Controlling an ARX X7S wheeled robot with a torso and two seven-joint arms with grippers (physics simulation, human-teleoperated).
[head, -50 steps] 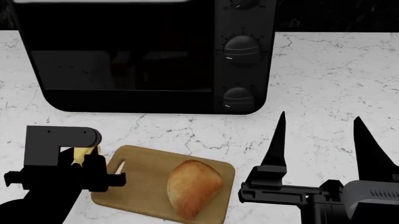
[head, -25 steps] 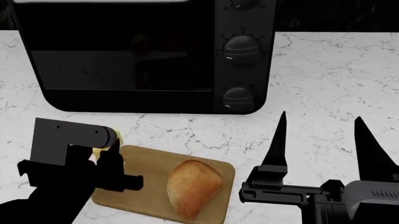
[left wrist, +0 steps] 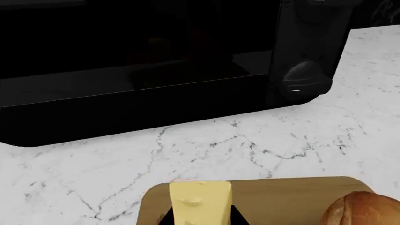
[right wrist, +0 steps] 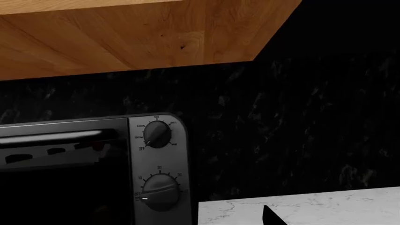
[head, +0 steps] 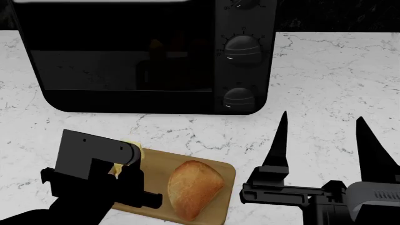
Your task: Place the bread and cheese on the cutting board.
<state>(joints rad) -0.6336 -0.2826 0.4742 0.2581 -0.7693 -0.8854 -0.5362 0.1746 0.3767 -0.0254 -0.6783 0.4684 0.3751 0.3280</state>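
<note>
Left wrist view: the cheese (left wrist: 200, 202) stands between the two dark fingertips of the left gripper (left wrist: 201, 216), clamped on both sides, and sits over the near end of the cutting board (left wrist: 281, 199). The rounded end of the bread (left wrist: 364, 209) shows on the board at the picture's edge. Beyond lies the white marble counter (left wrist: 206, 145) and the black toaster oven (left wrist: 137, 65) with one knob (left wrist: 305, 77) in sight.

Head view: the left gripper (head: 128, 161) hangs over the left end of the cutting board (head: 156, 164), with only a sliver of the cheese (head: 132, 149) visible past its body. The bread (head: 194, 188) lies on the right part of the board, apart from the gripper. The right gripper (head: 322, 140) is off to the right of the board, its two long fingers spread wide with nothing between them. The toaster oven (head: 144, 56) stands behind on the counter (head: 325, 75).

Right wrist view: the oven (right wrist: 93, 168) and its knobs, a dark speckled wall (right wrist: 281, 131), a wooden cabinet (right wrist: 137, 33) above, and one fingertip (right wrist: 273, 216)
</note>
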